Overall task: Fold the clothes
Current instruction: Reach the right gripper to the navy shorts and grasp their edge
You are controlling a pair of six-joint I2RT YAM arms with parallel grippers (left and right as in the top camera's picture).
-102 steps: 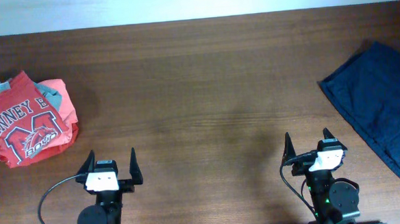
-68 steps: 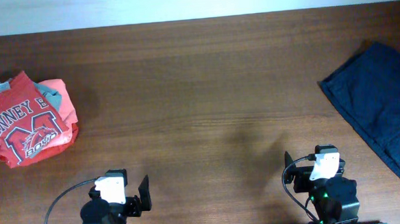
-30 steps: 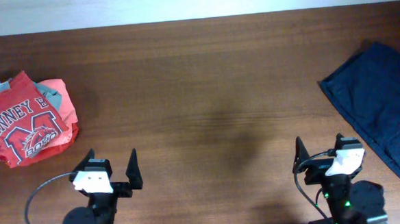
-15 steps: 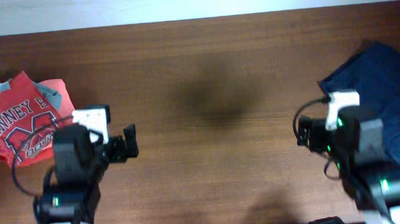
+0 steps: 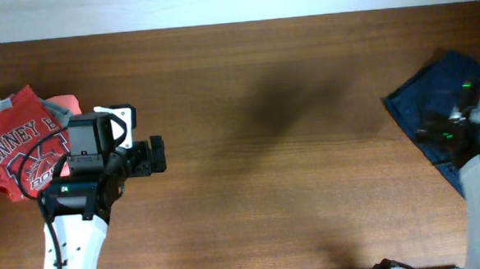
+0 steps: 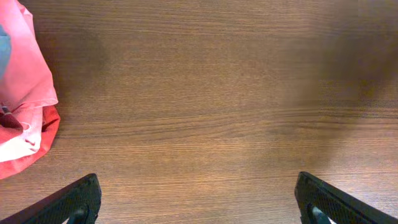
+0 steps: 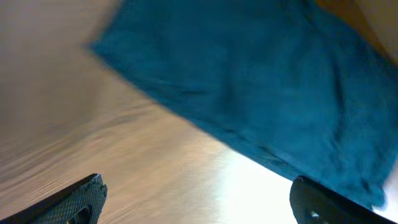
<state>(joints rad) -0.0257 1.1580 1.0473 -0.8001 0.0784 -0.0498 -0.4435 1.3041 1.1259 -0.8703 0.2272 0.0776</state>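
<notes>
Left wrist shows the left gripper (image 6: 196,186) spread wide and empty; right gripper (image 7: 196,185) likewise, near the clothes (image 7: 249,81).

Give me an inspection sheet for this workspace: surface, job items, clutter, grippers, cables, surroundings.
Surface: brown wood-grain table, shadowed patches.
Job's things: plain dark navy-blue fabric garment, spread unfolded at the right edge.
Clutter: red T-shirt with white lettering, bunched at the left edge.
Grippers: left gripper open above bare wood; right gripper open above the garment's edge; neither holds anything.
Cables: black cable trailing behind the left gripper.
Surroundings: pale wall strip behind the table.
</notes>
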